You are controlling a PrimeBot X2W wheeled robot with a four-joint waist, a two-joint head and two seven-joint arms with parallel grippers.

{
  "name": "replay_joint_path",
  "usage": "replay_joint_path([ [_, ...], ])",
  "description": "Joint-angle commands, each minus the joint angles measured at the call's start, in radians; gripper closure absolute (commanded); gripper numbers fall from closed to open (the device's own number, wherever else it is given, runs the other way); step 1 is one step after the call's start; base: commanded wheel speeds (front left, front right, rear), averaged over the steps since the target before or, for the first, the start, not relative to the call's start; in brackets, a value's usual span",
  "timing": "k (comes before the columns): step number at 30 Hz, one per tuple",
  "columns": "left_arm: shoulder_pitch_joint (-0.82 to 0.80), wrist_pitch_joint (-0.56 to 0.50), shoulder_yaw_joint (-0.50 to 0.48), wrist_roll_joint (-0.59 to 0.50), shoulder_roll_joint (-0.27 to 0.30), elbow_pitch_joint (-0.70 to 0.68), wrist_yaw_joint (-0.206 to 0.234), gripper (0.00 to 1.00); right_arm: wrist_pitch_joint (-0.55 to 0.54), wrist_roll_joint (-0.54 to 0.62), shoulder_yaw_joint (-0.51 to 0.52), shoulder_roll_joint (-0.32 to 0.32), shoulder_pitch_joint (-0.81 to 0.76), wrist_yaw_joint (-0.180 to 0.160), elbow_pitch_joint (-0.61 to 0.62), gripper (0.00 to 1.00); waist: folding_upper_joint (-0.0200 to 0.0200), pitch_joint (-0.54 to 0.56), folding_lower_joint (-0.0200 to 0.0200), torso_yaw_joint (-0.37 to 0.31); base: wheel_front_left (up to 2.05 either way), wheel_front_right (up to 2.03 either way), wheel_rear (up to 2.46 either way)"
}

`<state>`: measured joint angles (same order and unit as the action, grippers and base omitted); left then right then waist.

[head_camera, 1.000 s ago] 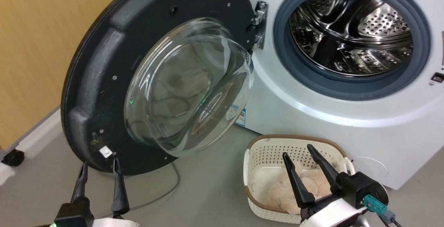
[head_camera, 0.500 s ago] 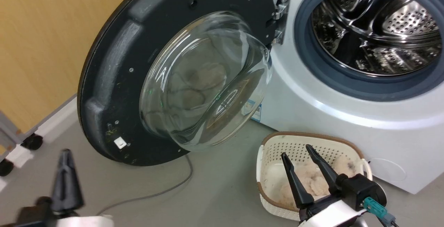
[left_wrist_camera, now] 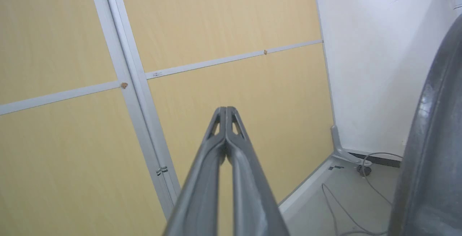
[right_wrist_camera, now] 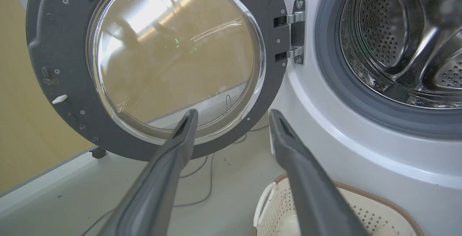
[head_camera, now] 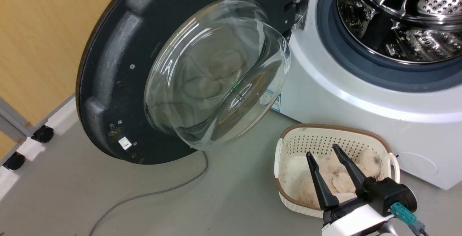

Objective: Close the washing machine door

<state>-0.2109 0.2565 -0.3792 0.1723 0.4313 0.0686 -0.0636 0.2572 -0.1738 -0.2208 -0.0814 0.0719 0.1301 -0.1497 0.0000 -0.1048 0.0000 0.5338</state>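
Left gripper [left_wrist_camera: 226, 111] has moved round the open washing machine door [head_camera: 119, 66].
Its jaws are now pinched shut, empty, beside its rim, probably to push; right gripper [head_camera: 322, 149] gapes, empty.

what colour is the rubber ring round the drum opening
The rubber ring is blue-grey, clearest in the head view.

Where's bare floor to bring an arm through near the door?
Open floor lies between the washing machine door, the basket and the castored frame, crossed by a cable. Tight: basket beside the washing machine, right gripper over it.
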Motion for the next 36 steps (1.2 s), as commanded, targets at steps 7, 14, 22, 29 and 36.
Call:
replay_joint_path([
  [7, -0.202, -0.083, -0.055, 0.202, 0.049, 0.253, -0.045, 1.0, 0.0, 0.02, -0.002, 0.0, 0.015, 0.001, 0.014, 0.0, 0.0, -0.037, 0.0, -0.037, 0.0, 0.0, 0.0],
  [14, -0.358, -0.358, -0.093, 0.543, -0.004, 0.441, -0.064, 1.0, -0.004, 0.023, -0.005, -0.006, 0.02, 0.001, 0.017, 0.0, 0.0, -0.052, 0.0, -0.052, 0.0, 0.0, 0.0],
  [22, -0.433, -0.717, -0.162, 0.895, -0.103, 0.494, -0.065, 1.0, -0.003, 0.001, -0.001, 0.001, 0.018, 0.001, 0.012, 0.0, 0.0, -0.047, 0.0, -0.07, 0.0, 0.0, 0.0],
  [29, -0.347, -0.938, -0.134, 0.994, -0.132, 0.425, -0.066, 1.0, -0.001, -0.006, 0.009, 0.005, 0.012, 0.001, 0.003, 0.0, 0.0, -0.028, 0.0, -0.089, 0.0, 0.0, 0.0],
  [36, -0.233, -1.096, -0.097, 1.065, -0.184, 0.303, -0.062, 1.0, 0.002, -0.02, 0.033, 0.013, -0.001, 0.001, -0.005, 0.0, 0.0, 0.005, 0.0, -0.108, 0.0, 0.0, 0.0],
])
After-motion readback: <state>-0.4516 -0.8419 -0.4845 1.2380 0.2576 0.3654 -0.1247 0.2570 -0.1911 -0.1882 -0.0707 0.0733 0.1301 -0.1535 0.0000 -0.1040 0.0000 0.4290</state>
